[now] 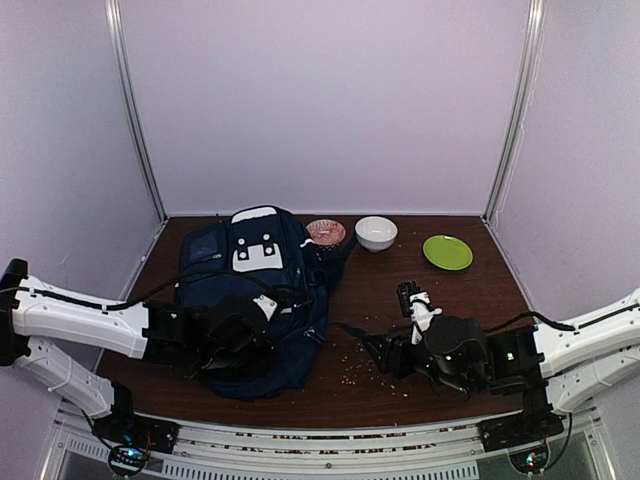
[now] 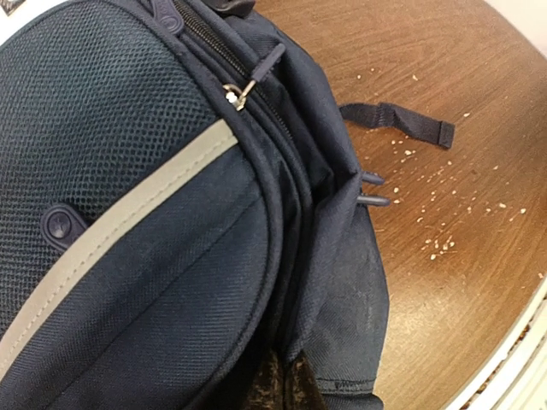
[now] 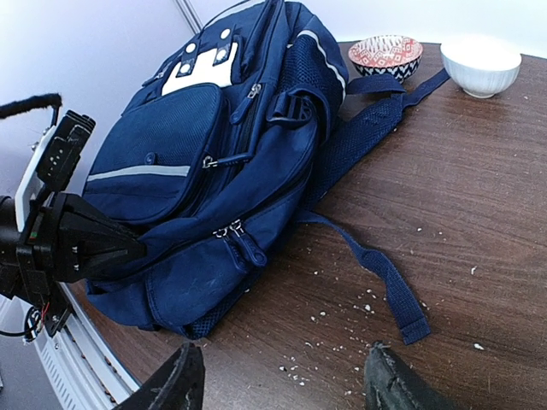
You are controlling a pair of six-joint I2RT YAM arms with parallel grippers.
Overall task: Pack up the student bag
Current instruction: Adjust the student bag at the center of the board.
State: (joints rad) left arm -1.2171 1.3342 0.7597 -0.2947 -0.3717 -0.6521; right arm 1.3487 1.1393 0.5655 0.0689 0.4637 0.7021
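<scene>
The student bag [image 1: 250, 290] is a large navy backpack with a grey stripe and white buckle patches, lying flat at the table's left centre. In the left wrist view the student bag [image 2: 154, 213] fills the left and middle of the frame. My left gripper [image 2: 286, 386] is shut on a fold of its fabric at the near edge. The right wrist view shows the left gripper [image 3: 115, 248] pinching the student bag [image 3: 205, 171] at its lower front corner. My right gripper [image 3: 282, 389] is open over bare table just right of the bag, holding nothing. In the top view the right gripper [image 1: 378, 350] points toward the bag.
A red patterned bowl [image 1: 326, 232], a white bowl [image 1: 376, 232] and a green plate [image 1: 447, 252] stand along the back. A loose strap [image 3: 385, 278] trails from the bag onto the table. Crumbs [image 1: 360, 370] are scattered between bag and right gripper.
</scene>
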